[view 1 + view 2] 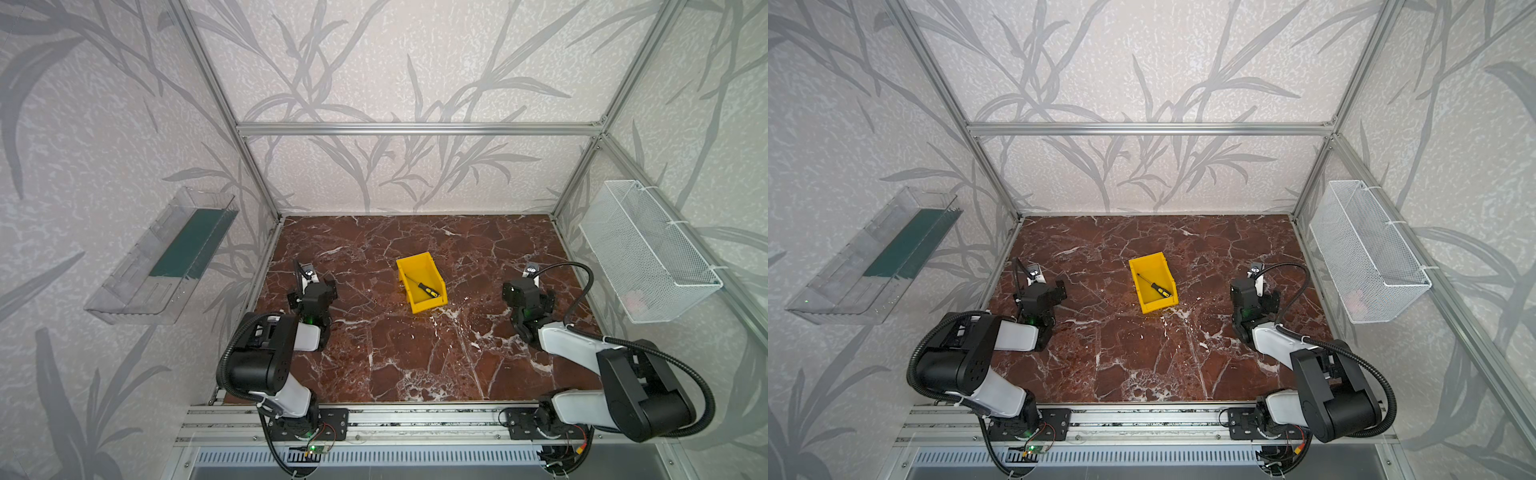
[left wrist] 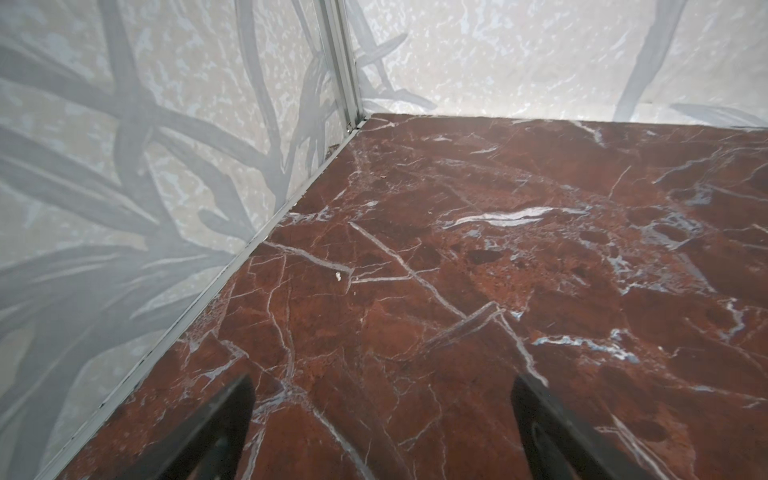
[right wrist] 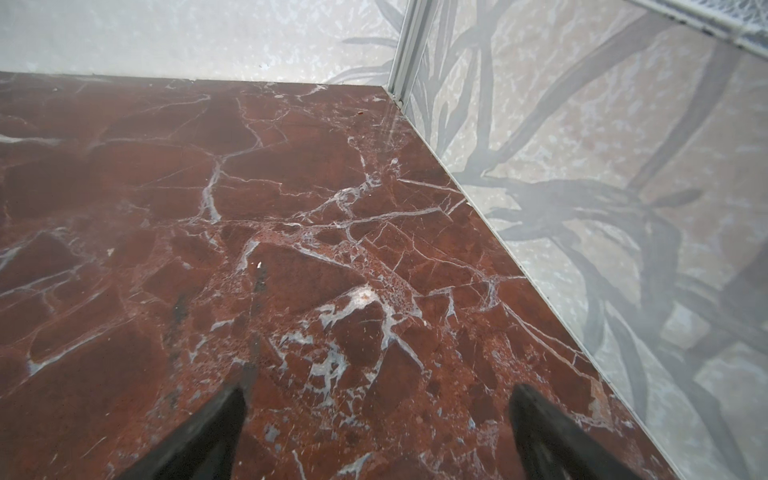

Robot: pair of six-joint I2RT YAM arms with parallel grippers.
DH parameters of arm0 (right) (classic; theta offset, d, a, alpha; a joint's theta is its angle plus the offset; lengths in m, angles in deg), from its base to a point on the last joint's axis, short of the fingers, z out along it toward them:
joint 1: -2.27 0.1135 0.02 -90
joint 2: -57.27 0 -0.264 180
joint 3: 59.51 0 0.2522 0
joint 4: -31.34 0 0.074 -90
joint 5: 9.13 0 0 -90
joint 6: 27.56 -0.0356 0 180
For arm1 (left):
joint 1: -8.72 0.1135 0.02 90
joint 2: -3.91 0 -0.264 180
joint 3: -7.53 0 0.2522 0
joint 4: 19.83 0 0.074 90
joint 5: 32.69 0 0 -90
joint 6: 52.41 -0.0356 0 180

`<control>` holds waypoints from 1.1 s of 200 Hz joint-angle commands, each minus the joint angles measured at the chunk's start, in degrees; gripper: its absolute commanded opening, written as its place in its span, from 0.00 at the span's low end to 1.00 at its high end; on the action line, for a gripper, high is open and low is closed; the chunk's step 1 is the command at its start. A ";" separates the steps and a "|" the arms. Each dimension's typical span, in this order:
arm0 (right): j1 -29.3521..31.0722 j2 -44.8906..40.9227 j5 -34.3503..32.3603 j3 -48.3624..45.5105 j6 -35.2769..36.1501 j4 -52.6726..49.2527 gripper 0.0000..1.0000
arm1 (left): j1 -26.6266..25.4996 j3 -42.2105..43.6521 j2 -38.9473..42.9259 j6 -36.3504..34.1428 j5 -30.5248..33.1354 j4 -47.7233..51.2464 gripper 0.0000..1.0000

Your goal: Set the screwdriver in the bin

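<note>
In both top views the yellow bin (image 1: 402,277) (image 1: 1135,277) stands on the red marble table, a little behind its middle. The screwdriver (image 1: 424,286) (image 1: 1156,286) lies inside the bin on its floor, black handle and yellow butt toward the front right, thin shaft toward the back left. My left gripper (image 1: 311,291) (image 1: 1040,293) (image 2: 382,380) hovers left of the bin, open, with only bare marble between its fingers. My right gripper (image 1: 528,291) (image 1: 1254,293) (image 3: 380,388) hovers right of the bin, also open and empty. Neither wrist view shows the bin or the screwdriver.
A clear plastic tray with a green base (image 1: 166,257) hangs on the left wall. A white wire mesh basket (image 1: 648,253) hangs on the right wall. Aluminium frame posts and walls enclose the marble table (image 1: 415,353). A metal rail (image 1: 415,419) carrying both arm bases runs along the front.
</note>
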 commanded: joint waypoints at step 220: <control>5.63 7.54 3.93 -7.92 17.74 34.30 0.99 | 0.20 -0.03 -0.12 -0.07 -1.32 -3.47 0.99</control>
